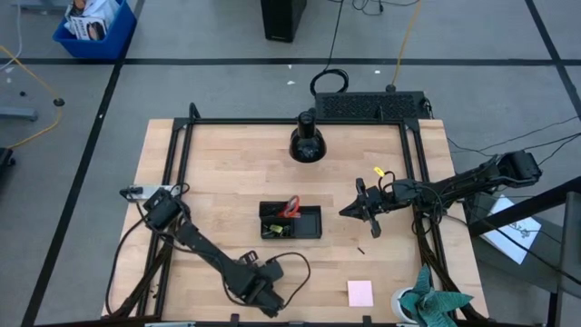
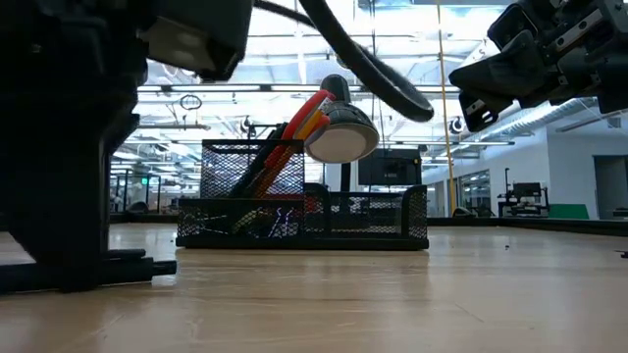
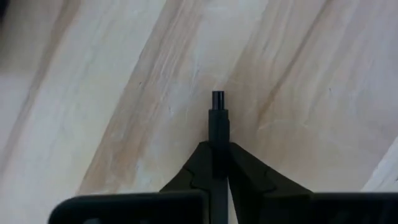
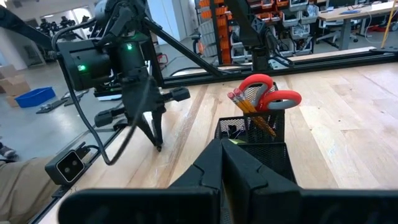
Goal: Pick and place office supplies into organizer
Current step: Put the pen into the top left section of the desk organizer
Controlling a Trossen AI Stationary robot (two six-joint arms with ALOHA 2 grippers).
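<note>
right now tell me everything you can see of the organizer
The organizer is a small black wire-mesh desk tray, rectangular, standing flat near the middle of the wooden table. A taller cup section at one end holds red-handled scissors and orange pencils, handles up; one lower compartment holds small items, the wide one is empty. Neither pincer touches it.

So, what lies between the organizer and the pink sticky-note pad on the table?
A small black stick-like piece: in the high view it lies on the wood between the organizer and the pink sticky-note pad.

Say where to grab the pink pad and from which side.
Pinch two opposite edges of the pad from straight above: it lies flat and thin on the table. The left gripper, nearby, is shut on a pen.
</note>
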